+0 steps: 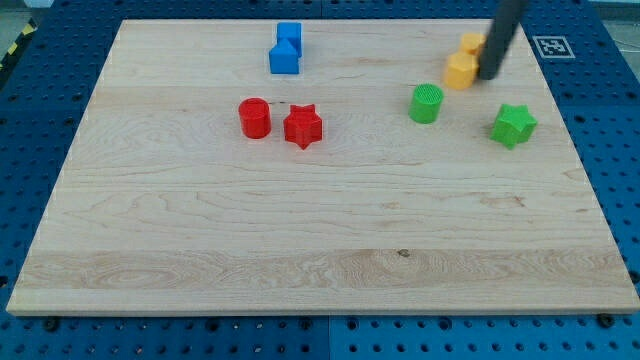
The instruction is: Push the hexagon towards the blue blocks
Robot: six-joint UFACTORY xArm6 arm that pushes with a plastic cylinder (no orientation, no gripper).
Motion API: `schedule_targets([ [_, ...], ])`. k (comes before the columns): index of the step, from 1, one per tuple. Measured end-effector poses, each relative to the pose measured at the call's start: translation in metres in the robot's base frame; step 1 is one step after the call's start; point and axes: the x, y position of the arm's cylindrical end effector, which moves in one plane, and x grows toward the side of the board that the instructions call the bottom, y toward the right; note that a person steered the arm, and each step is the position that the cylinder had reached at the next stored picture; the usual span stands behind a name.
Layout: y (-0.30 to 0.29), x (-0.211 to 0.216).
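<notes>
Yellow hexagon block (pixel 461 70) sits upper right of the wooden table (pixel 300 250), my tip (pixel 488 76) touching its right side. No jaws here. Push steadily leftward toward the blue blocks (pixel 286 49), skirting the green cylinder (pixel 426 103).

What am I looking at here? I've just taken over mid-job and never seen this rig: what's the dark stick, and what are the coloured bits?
There is one camera view, looking down on a wooden board. The dark stick is the robot arm's rod; it has no fingers and holds nothing. It only pushes. My tip sits right against the view's right side of the yellow hexagon, with another yellow block just behind it. The two blue blocks stand together near the view's top, well to the left. Below them lie a red cylinder and red star; a green cylinder and green star are on the right.
</notes>
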Motion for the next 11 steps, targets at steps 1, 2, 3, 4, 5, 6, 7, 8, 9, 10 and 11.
schedule_targets([
  [1,-0.048,0.0],
  [2,-0.03,-0.001],
  [3,-0.02,0.002],
  [4,-0.055,0.012],
  [5,-0.11,0.014],
  [6,-0.126,0.014],
  [7,-0.123,0.021],
  [8,-0.136,0.026],
  [9,-0.165,0.009],
  [10,-0.185,-0.012],
  [11,-0.158,0.004],
])
